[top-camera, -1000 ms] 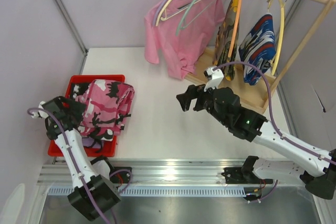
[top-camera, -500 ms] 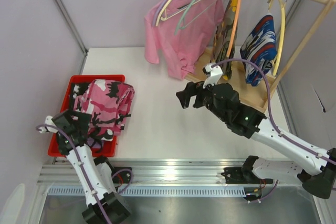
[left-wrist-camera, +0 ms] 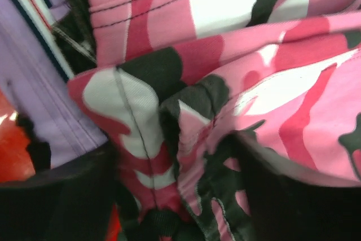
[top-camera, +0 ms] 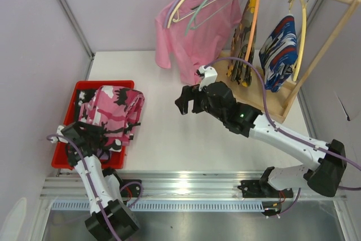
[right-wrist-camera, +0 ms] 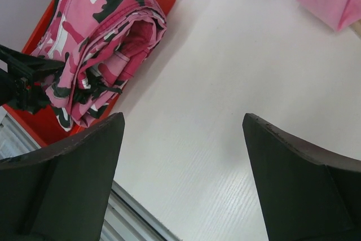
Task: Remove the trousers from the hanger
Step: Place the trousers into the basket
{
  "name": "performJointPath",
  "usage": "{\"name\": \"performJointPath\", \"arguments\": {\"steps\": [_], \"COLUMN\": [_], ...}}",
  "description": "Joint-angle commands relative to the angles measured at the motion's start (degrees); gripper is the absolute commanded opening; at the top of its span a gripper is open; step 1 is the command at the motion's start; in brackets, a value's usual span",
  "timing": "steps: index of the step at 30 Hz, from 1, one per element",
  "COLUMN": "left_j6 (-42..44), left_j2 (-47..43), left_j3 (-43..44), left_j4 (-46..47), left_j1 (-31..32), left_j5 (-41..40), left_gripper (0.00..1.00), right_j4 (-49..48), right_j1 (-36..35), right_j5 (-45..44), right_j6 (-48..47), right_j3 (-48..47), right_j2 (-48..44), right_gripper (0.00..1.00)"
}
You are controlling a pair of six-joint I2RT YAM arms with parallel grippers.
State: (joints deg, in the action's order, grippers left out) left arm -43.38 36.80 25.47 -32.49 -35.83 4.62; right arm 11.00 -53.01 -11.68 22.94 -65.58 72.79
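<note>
The white table (top-camera: 169,134) bore a red tray (top-camera: 84,85) at its left and a wooden rack base (top-camera: 279,104) far right.

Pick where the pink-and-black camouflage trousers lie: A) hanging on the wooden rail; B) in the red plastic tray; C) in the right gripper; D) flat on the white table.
B: the pink-and-black camouflage trousers sit heaped in the red plastic tray.
</note>
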Motion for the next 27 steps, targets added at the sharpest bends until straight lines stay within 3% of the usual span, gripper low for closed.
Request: {"name": "performJointPath", "arguments": {"steps": [1,7,12,20,27], "left_j6": [-0.3,0.8,2.2,4.8,3.9], "left_j2": [-0.4,-0.3,0.6,0.9,1.3], "left_j3": [-1.7,0.6,2.2,9.9,11.3], "left_j4": [5.9,5.4,4.4,-1.3,2.2], "left_j1": [-0.4,-0.4,-0.5,-0.5,-3.4], "left_j5": [3.8,4.8,4.6,2.6,1.9], "left_gripper": [0.72,0.27,0.01,0.0,0.0], "right_j4": [-3.8,-9.7,-17.0,-24.6,-28.3], "right_j1": [0.1,0.7,1.5,0.6,-0.1], "right_j5": [1.7,3.2,7.9,11.0,15.5], "right_j6": [-0.4,0.5,12.5,17.1,19.1], "right_j3": [-3.8,-5.6,-6.5,-14.2,-19.2], "right_j2": [2.4,8.9,19.4,31.0,38.5], "right_gripper": [0.92,0.91,0.91,0.9,0.89]}}
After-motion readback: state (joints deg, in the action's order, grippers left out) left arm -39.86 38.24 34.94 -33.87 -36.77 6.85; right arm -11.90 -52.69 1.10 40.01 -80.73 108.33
